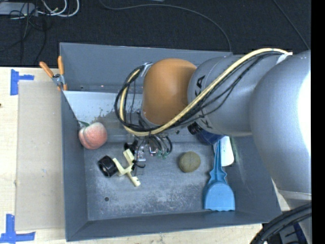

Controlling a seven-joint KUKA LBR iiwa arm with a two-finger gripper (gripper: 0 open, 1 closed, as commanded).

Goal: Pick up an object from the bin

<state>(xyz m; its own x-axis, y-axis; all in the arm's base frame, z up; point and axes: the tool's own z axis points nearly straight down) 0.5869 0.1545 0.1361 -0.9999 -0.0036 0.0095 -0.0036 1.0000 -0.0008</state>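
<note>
My gripper (139, 153) hangs low in the middle of the bin, under the arm's wrist. Right at its lower left lies a small cream-coloured plastic piece with a black round end (118, 167); the gripper's tip is at or just above the cream part, and I cannot see whether they touch. A pink-orange peach (92, 135) rests to the left, near the bin's sloped wall. An olive-green round lump (189, 162) lies to the right of the gripper, apart from it.
A blue scraper with a flat head (219, 187) lies along the right side, with a white piece (227, 152) beside its handle. A dark blue thing (203, 134) sits partly under the arm. The arm covers the bin's upper right.
</note>
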